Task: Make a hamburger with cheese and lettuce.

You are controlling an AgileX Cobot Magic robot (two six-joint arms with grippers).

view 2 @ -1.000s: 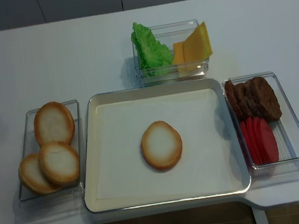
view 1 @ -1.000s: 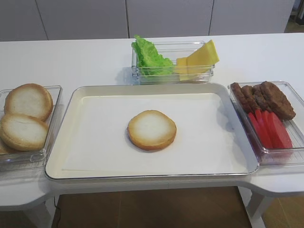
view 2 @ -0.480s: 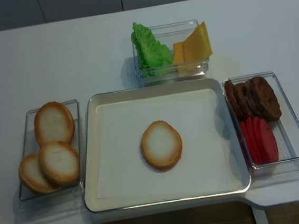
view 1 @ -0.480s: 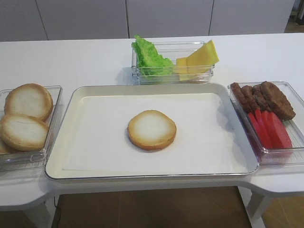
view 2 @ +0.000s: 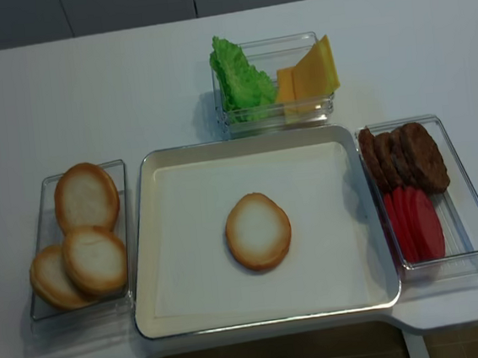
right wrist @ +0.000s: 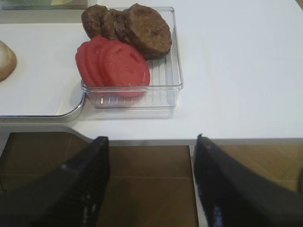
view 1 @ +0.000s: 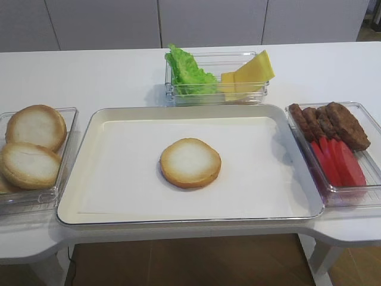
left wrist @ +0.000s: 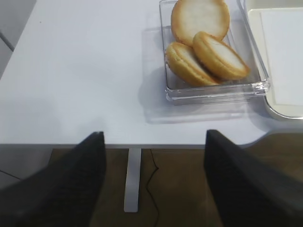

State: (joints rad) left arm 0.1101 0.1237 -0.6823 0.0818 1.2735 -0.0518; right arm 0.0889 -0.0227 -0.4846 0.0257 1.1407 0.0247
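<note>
Hamburger [view 1: 190, 162], one bun half cut face up, sits mid-tray [view 1: 107, 196]. Lettuce [view 1: 187, 71] and cheese [view 1: 250, 72] share bin behind tray. I see left gripper [left wrist: 154, 182] and right gripper [right wrist: 150, 182] both spread, empty, hanging off table's [view 1: 89, 71] near edge.

White table [view 1: 101, 71] carrying a cream tray [view 1: 83, 149] at centre front, three clear containers directly on the tabletop — one of bun halves [view 1: 62, 179] at left, one of patties and red slices [view 1: 372, 122] at right, one of greens and cheese [view 1: 214, 59] just behind the tray.
</note>
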